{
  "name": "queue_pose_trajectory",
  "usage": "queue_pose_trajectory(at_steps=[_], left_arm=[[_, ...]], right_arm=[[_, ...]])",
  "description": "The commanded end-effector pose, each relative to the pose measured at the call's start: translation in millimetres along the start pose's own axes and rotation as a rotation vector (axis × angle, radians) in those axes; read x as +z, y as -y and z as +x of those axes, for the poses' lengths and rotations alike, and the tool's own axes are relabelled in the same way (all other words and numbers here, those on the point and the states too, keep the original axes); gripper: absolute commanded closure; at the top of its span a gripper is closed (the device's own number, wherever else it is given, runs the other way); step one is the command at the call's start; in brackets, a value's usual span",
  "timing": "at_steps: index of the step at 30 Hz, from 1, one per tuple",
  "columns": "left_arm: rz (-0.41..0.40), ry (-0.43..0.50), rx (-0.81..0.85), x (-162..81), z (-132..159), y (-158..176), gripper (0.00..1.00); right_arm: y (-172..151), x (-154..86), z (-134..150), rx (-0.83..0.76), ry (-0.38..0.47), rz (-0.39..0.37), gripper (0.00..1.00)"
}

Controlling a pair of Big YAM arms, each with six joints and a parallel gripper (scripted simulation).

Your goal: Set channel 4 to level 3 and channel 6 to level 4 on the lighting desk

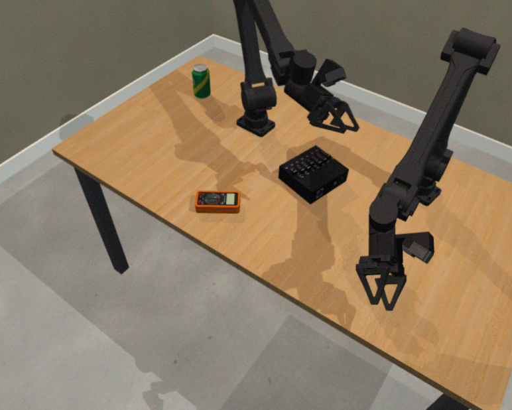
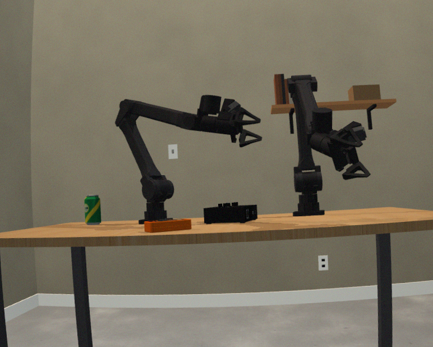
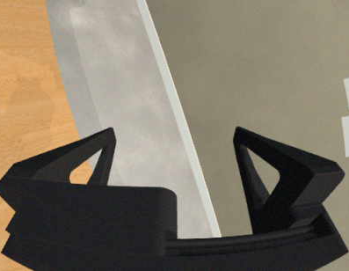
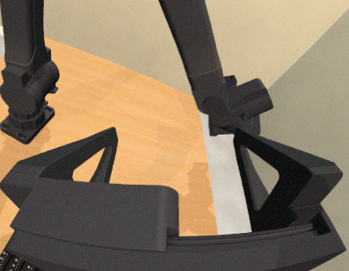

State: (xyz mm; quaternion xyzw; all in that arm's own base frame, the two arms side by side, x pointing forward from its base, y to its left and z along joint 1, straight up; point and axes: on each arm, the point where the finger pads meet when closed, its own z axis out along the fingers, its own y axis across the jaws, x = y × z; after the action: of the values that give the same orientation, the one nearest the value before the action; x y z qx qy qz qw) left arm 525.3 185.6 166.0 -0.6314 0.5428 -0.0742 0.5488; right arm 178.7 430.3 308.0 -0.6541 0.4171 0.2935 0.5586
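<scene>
The lighting desk (image 1: 314, 172) is a black box with a row of small faders (image 1: 311, 160) on top, near the table's middle. It also shows in the exterior view (image 2: 229, 213). The fader levels are too small to read. My right gripper (image 1: 342, 125) (image 2: 256, 129) is open and empty, and hovers high behind the desk. My left gripper (image 1: 382, 304) (image 2: 353, 155) is open and empty, and hangs high near the table's front edge, far from the desk. Its wrist view (image 3: 174, 134) shows only table edge, floor and wall.
A green can (image 1: 200, 80) stands at the table's far corner. An orange multimeter (image 1: 217, 202) lies near the front edge, left of the desk. The right arm's base (image 1: 255, 123) and the left arm's base (image 1: 426, 194) stand on the table. A wall shelf (image 2: 332, 104) hangs behind.
</scene>
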Motion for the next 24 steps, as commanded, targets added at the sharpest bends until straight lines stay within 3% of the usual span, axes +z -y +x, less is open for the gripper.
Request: queue_pose_trajectory(at_steps=[1,12,21,24], left_arm=[[0.032,0.012,-0.018,1.0,-6.6,19.4,0.00],[0.032,0.012,-0.018,1.0,-6.6,19.4,0.00],[0.032,0.012,-0.018,1.0,-6.6,19.4,0.00],[0.032,0.012,-0.018,1.0,-6.6,19.4,0.00]], right_arm=[[41.2,-2.3,-26.8,-0.005,0.029,0.068,0.00],[89.3,-21.4,0.1,0.041,-0.034,0.182,0.00],[153.8,-62.7,34.5,0.101,-0.113,0.351,0.00],[162.0,-68.9,37.4,0.105,-0.118,0.374,0.00]])
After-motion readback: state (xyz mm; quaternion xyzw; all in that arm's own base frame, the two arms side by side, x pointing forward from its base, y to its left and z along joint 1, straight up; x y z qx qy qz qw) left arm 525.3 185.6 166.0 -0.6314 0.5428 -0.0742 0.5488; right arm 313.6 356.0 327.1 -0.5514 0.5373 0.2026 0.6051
